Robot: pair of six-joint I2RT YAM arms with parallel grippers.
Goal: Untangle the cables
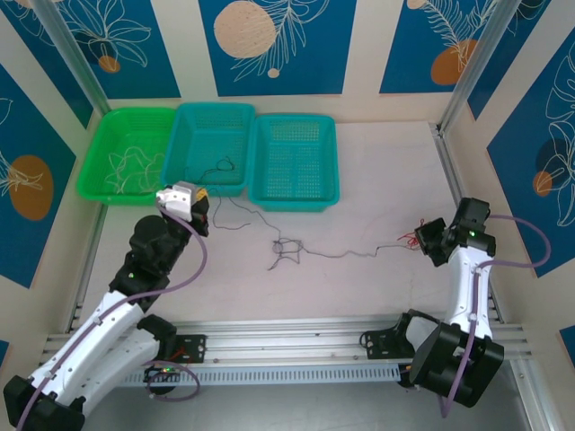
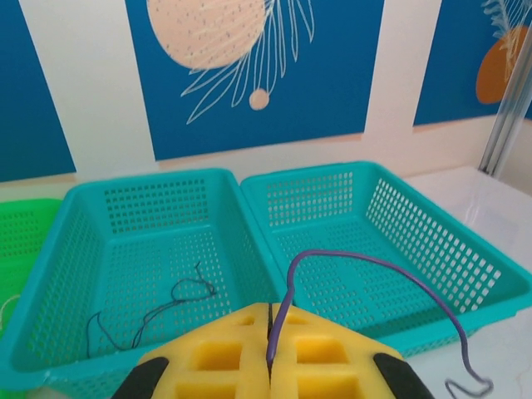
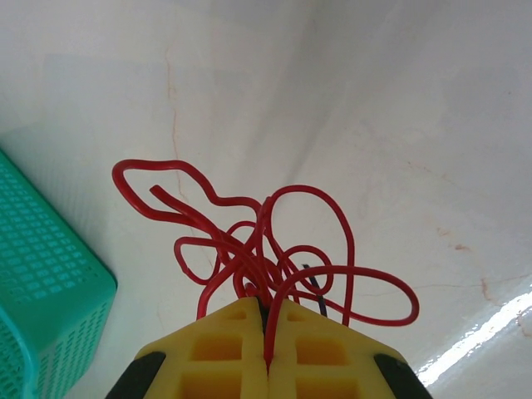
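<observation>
We saw 3 baskets in a row at the back of the table (image 1: 377,171). The middle basket (image 1: 216,109) (image 2: 83,249), a blue-green one, is our marker for places. It had one thin dark wire (image 1: 222,167) (image 2: 179,295) curled on its floor. Just left of it, side by side, sat the green basket (image 1: 101,148) w/ a bunch of whitish wires (image 1: 133,169) inside. Just right of the middle basket sat the right basket (image 1: 292,166) (image 2: 416,241), the same blue-green.

The L claw (image 1: 199,199) (image 2: 269,332) hung right in front of the middle basket, by its front-left corner. Its yellow pads (image 2: 216,353) were pressed flat together & pinched a thin wire (image 2: 366,259) that looked purple up close. That wire rose from the pads, bent over to the right & dropped down to the table.

The knot (image 1: 286,249), a small dark tangle, lay on the table in front of the middle basket & a bit to the right, well apart from it. One strand (image 1: 346,255) ran from the knot off to the right, to the R claw (image 1: 424,241) (image 3: 266,324). The R claw was far to the right of the middle basket. Its pads were squeezed together too, gripping a loose bunch of red wire (image 1: 409,240) (image 3: 247,268). A short dark bit poked out beside the red loops. We couldn't tell if the red loops touched the table.
</observation>
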